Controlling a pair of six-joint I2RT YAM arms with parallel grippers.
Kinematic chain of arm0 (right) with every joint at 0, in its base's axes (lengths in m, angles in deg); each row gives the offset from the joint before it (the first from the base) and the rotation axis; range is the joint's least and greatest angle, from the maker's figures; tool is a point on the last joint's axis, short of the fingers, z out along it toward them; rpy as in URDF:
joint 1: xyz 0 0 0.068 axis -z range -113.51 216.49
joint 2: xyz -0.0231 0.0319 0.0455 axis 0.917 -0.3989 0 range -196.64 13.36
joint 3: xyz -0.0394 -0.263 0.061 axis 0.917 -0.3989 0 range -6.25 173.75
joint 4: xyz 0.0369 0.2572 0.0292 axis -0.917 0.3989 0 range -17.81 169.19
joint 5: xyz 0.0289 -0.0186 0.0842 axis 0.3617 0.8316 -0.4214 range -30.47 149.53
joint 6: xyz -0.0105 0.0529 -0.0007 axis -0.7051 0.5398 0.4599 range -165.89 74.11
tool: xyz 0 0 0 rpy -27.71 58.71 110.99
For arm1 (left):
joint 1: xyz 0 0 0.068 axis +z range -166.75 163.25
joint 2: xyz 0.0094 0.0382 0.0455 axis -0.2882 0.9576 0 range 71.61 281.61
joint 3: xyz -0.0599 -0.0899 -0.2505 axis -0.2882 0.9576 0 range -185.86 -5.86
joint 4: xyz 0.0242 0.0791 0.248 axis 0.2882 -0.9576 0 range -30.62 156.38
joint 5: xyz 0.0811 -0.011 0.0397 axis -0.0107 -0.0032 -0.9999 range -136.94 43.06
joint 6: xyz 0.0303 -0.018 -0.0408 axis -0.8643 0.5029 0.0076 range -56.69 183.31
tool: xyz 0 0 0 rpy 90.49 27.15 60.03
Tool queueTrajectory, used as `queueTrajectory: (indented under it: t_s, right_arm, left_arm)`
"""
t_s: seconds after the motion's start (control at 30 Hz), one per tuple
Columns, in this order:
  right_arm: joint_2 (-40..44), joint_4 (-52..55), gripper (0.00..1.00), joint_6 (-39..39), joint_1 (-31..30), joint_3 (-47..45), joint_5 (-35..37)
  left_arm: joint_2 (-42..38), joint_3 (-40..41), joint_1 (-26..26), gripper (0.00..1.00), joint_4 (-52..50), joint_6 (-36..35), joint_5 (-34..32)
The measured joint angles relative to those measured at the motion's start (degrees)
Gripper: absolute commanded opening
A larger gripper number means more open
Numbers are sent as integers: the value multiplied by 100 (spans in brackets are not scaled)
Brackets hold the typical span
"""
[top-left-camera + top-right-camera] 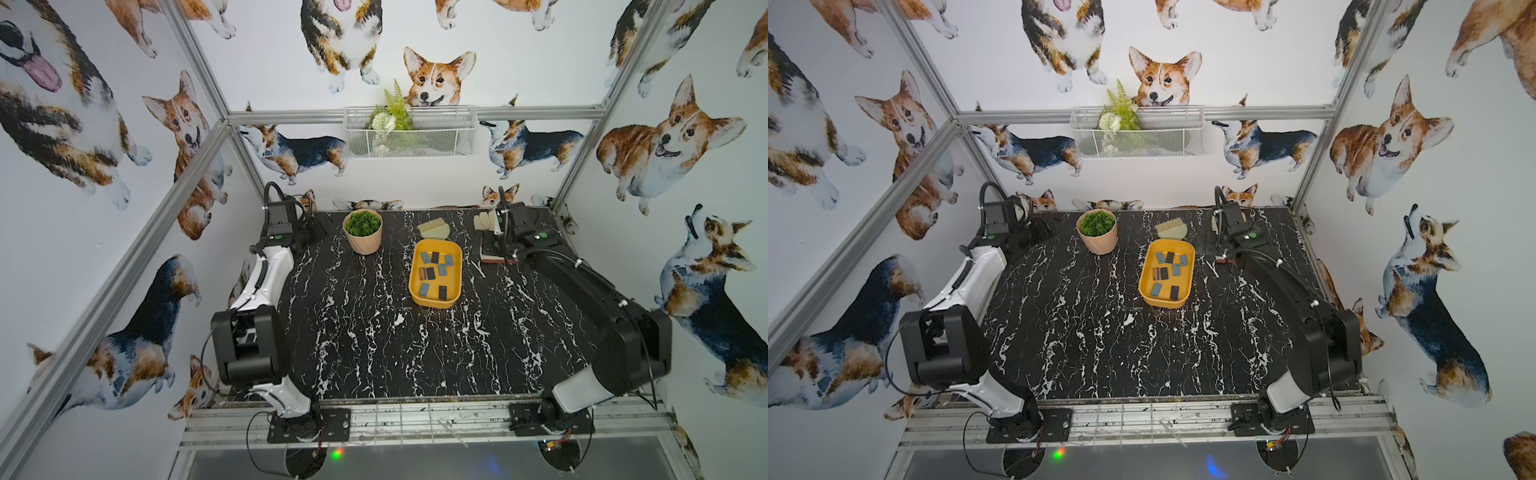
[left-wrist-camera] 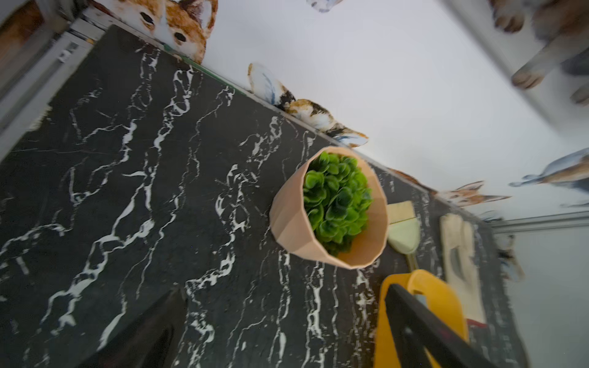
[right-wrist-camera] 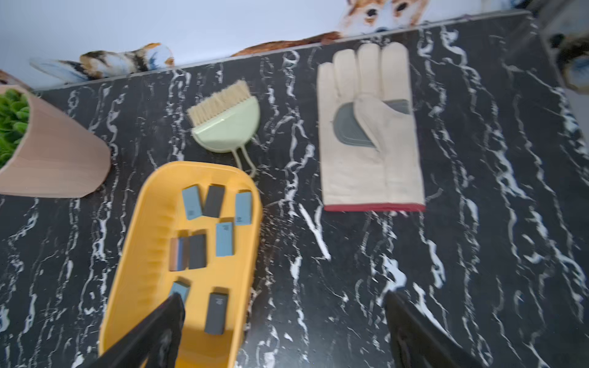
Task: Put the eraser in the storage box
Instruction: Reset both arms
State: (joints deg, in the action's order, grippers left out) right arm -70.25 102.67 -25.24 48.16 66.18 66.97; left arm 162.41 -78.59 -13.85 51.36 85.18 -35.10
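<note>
Right tool: jaws apart, empty, near mustard-yellow storage box holding eight small erasers, on black marble table; left tool: jaws apart, empty, near pink plant pot; work glove beside box.

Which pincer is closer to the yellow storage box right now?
Right. The right pincer hangs beside the storage box; the left pincer hangs beside the plant pot.
</note>
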Motion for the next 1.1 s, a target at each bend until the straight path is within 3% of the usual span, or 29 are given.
queueTrajectory:
  t_s: [0.17, 0.27, 0.43, 0.7, 0.8, 1.1]
  right_arm:
    - [1040, -1049, 100, -103, 940, -1775, 369]
    - [1222, -1869, 100, -323, 1058, -2719, 693]
    - [1266, -3582, 100, -883, 1099, -4083, 1351]
    - [516, -6520, 100, -1429, 1119, -5451, 1792]
    - [411, -6787, 100, -1491, 1132, -5493, 1766]
    - [57, -7615, 100, -1611, 1458, -5490, 780]
  left_arm:
    - [-782, 1582, -638, 100, 765, -979, -1657]
    - [-1097, 2444, -914, 100, 1672, -1451, -2531]
    - [-1305, 3521, -1010, 100, 2959, -1849, -3331]
    - [-1290, 4378, -1078, 100, 4717, -2223, -3847]
    - [-1163, 4505, -1078, 100, 5158, -2310, -3851]
    - [-1224, 4658, -1078, 100, 5657, -2358, -3595]
